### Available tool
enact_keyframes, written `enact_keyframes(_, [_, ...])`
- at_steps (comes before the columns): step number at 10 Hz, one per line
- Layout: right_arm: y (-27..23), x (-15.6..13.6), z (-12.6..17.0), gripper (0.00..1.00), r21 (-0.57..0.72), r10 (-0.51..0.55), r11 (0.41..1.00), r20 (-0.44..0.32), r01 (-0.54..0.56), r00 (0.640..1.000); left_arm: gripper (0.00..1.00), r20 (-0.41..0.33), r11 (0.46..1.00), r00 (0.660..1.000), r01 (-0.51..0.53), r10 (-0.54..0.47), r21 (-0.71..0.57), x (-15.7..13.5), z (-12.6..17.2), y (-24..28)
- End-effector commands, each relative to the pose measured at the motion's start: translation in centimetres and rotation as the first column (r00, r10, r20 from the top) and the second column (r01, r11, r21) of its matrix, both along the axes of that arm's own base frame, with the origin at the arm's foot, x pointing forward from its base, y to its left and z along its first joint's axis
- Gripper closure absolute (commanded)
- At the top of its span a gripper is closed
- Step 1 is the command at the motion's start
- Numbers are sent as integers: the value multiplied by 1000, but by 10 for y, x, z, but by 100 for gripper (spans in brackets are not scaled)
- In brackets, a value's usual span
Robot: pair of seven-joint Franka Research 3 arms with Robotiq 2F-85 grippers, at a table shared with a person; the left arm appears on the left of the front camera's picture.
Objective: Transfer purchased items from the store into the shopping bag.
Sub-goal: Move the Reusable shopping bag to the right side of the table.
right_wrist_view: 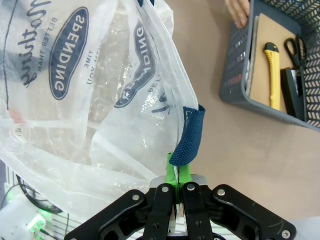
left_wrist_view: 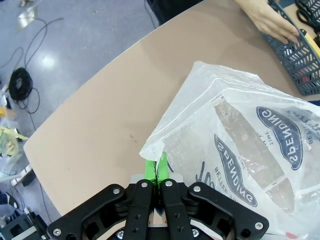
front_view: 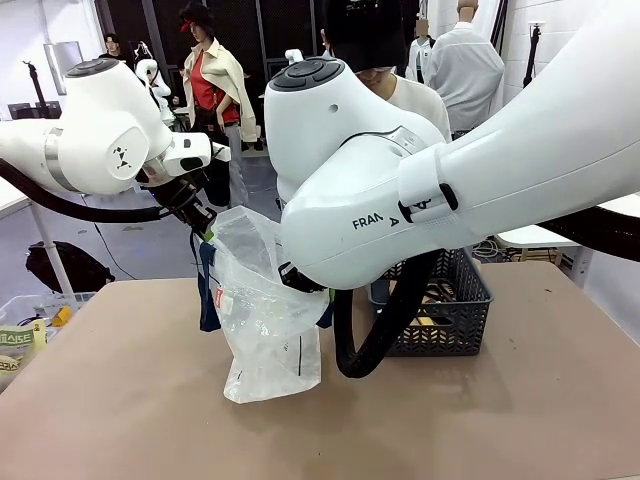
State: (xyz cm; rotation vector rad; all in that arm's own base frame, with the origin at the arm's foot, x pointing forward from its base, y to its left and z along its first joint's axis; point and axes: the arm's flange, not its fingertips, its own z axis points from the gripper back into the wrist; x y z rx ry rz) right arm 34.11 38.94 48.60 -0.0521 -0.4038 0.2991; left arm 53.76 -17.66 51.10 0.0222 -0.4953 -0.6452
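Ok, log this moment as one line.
left hand: shut on shopping bag rim | right hand: shut on bag rim by navy strap | basket: person's hand on edge

The bag (front_view: 262, 310) is clear crinkled plastic with navy oval print and a navy woven strap (right_wrist_view: 187, 135). At the front view's right, the basket (front_view: 455, 310) is dark grey lattice, holding a yellow knife (right_wrist_view: 272, 75). The table (front_view: 480, 420) is plain tan. The black left gripper (left_wrist_view: 156, 164) has green pads (left_wrist_view: 149, 167).

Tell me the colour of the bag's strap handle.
Navy blue; the strap handle shows best in the right wrist view.
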Motion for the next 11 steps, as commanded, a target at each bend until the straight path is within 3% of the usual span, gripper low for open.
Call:
enact_keyframes(1, [-2,-2,-2,100,4,-1,1000,1,1,1000,100,-4,1000,1000,-6,6,2,0,4,3])
enact_keyframes(11, [-2,-2,-2,100,4,-1,1000,1,1,1000,100,-4,1000,1000,-6,6,2,0,4,3])
